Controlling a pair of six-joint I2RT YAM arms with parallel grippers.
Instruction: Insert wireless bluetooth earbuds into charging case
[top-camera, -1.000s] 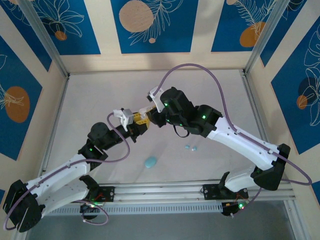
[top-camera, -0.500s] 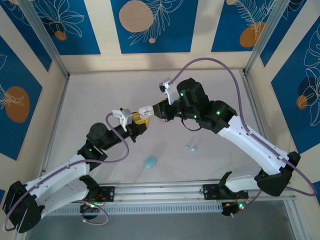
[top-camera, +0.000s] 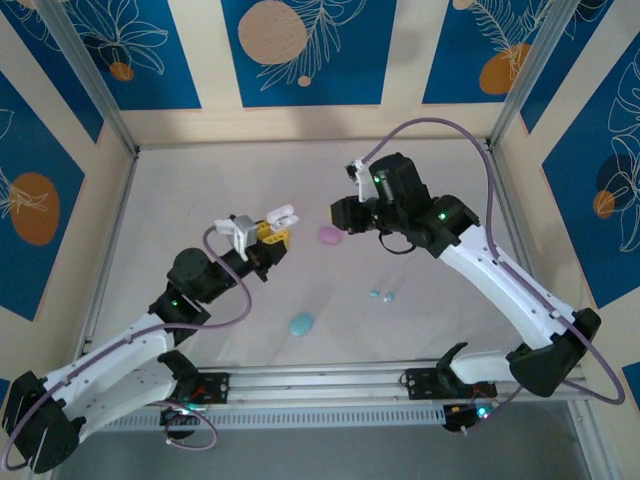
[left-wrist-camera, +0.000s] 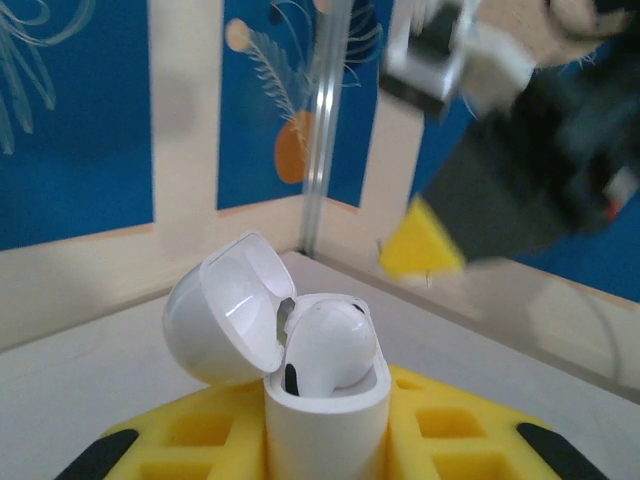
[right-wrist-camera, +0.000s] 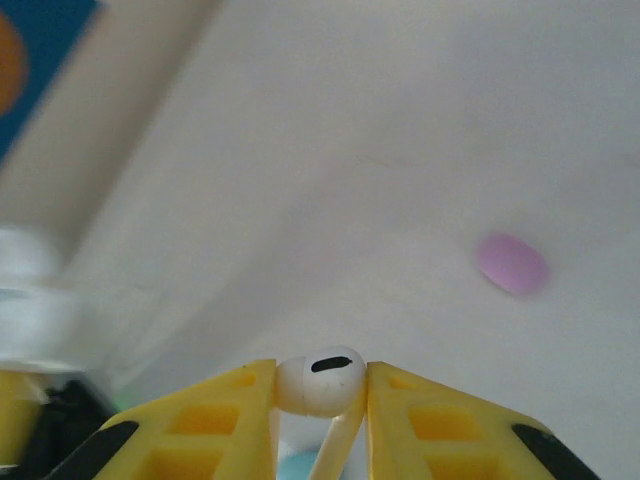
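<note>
Left wrist crops the white case (left-wrist-camera: 322, 425) the left gripper (left-wrist-camera: 325, 445) clamps; right gripper (right-wrist-camera: 320, 395) pinches a half-hidden white earbud (right-wrist-camera: 320, 380).

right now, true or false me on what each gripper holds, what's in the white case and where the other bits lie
1. The left gripper holds the white case with its lid open. True.
2. The white case is empty. False: one white earbud sits in it.
3. The right gripper pinches a second white earbud. True.
4. The pink case is held by a gripper. False: it lies on the table, apart from both.
5. Two cyan earbuds lie on the table, right of the cyan case. True.
</note>
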